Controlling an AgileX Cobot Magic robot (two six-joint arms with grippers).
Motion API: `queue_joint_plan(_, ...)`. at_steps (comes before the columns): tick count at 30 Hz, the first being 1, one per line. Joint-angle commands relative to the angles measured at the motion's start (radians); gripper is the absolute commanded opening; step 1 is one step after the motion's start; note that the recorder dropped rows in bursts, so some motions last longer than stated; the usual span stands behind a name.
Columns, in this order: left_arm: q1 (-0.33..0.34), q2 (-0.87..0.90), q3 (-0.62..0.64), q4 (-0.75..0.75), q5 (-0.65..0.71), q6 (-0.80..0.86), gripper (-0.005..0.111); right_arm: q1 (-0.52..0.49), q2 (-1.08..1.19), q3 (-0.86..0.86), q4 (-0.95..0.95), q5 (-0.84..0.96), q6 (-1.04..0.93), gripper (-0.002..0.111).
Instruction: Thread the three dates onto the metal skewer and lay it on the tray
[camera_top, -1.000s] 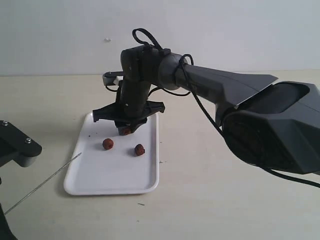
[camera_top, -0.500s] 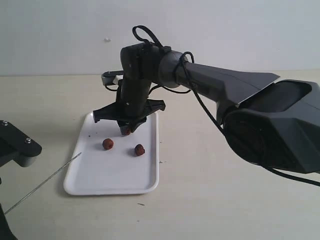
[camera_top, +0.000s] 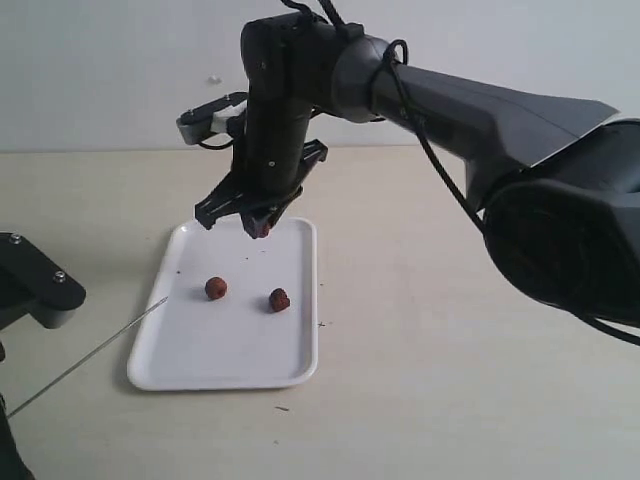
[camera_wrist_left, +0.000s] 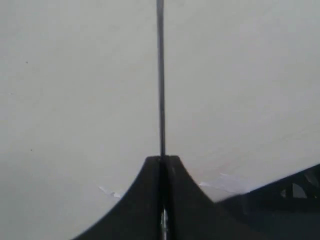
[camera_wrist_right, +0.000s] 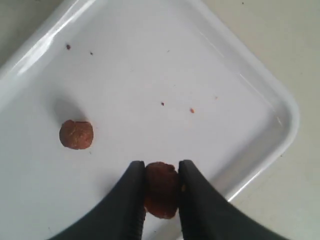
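Right claw (camera_top: 259, 228) higher now, tight on date (camera_wrist_right: 161, 192); left claw's (camera_wrist_left: 162, 159) pinched skewer (camera_top: 85, 356) tip-first toward tray (camera_top: 230, 350)

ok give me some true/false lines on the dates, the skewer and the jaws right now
The right jaws are shut on a date. True.
That date rests on the tray. False: it is held clear above it.
On the tray lie two other dates. True.
The left jaws are open and empty. False: they are shut on the skewer.
A date is already threaded on the skewer. False: its visible length is bare.
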Motion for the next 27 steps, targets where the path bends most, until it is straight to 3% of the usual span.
queue_joint_plan(1,0.0,-0.01,0.006,0.089,-0.062,0.01,0.0,-0.002,-0.036,0.0,0.035,0.006,-0.096,0.021)
queue_joint_plan(7,0.004,-0.002,0.006,0.205,-0.079,0.0,0.0,-0.002,-0.083,0.0,0.212,0.006,-0.239,0.022)
queue_joint_plan(11,0.039,0.035,0.006,0.203,-0.085,-0.051,0.0,-0.005,-0.117,0.007,0.217,0.006,-0.259,0.022)
queue_joint_plan(20,0.06,0.08,0.004,0.012,-0.187,-0.103,0.0,-0.008,-0.126,0.007,0.387,0.006,-0.177,0.022)
queue_joint_plan(25,0.06,0.078,0.031,-0.019,-0.374,-0.188,0.0,-0.008,-0.126,0.007,0.388,-0.078,-0.111,0.022)
queue_joint_plan(27,0.06,0.074,0.077,-0.019,-0.529,-0.238,0.0,-0.008,-0.126,0.007,0.388,-0.112,-0.093,0.022)
